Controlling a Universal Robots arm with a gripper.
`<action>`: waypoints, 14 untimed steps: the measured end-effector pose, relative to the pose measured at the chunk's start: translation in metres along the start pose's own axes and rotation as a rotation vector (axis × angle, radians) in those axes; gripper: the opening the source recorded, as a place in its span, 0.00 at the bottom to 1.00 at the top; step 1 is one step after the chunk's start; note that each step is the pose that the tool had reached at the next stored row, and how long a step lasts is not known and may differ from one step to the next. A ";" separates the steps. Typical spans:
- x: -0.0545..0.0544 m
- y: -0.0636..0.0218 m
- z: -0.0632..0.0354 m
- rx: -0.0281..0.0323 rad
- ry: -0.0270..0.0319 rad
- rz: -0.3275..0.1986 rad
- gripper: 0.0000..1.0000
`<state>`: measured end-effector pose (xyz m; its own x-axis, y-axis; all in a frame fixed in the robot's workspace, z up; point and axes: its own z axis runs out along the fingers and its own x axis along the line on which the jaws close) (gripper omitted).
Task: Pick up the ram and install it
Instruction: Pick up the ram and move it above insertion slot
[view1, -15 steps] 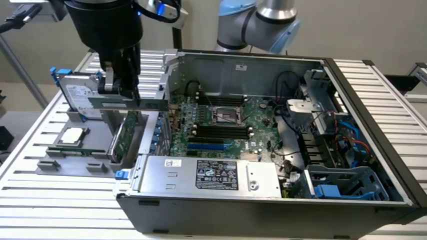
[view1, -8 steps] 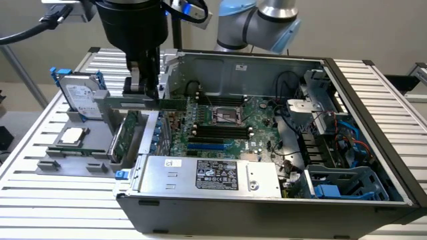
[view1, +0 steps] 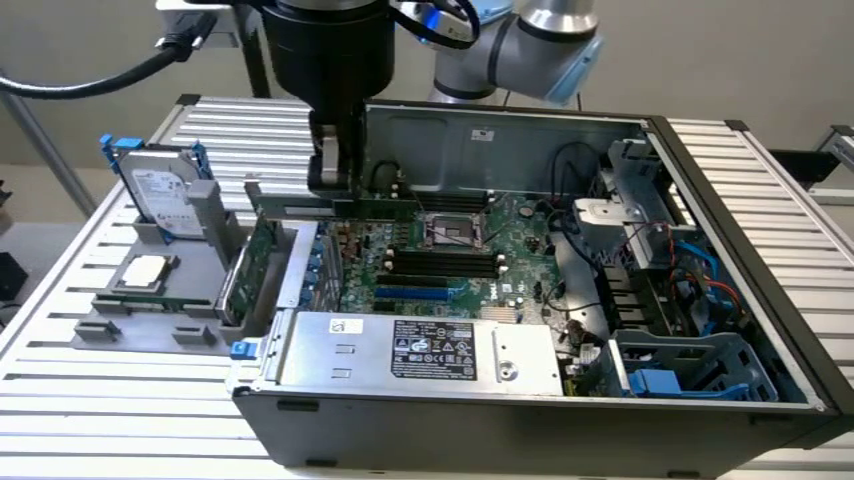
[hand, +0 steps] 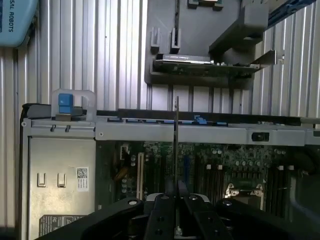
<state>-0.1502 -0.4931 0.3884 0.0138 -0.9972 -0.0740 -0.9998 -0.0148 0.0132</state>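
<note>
The ram (view1: 378, 208) is a thin green stick held level between my gripper's (view1: 334, 186) fingers, which are shut on its middle. It hangs above the left wall of the open computer case (view1: 747, 330), a little apart from the black memory slots (view1: 434, 264) on the motherboard (view1: 521, 235). In the wrist view the ram (hand: 176, 145) shows edge-on as a narrow line rising from my gripper (hand: 176, 194), crossing the case wall (hand: 150, 131) with the motherboard (hand: 220, 165) beneath.
A grey holder (view1: 140, 315) at the exterior view's left carries a hard drive (view1: 163, 190), a square silver processor (view1: 144, 272) and a larger green expansion card (view1: 254, 272). The power supply (view1: 414, 350) fills the case's near side. Cables and a drive cage (view1: 681, 370) crowd the exterior view's right.
</note>
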 end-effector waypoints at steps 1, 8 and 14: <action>0.000 -0.0046 0.0000 0.0001 -0.0001 0.000 0.00; -0.002 -0.0363 0.0010 0.0001 -0.0001 0.000 0.00; -0.016 -0.0628 0.0113 0.0000 0.0011 0.000 0.00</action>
<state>-0.0878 -0.4755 0.3775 0.0138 -0.9972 -0.0729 -0.9998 -0.0148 0.0132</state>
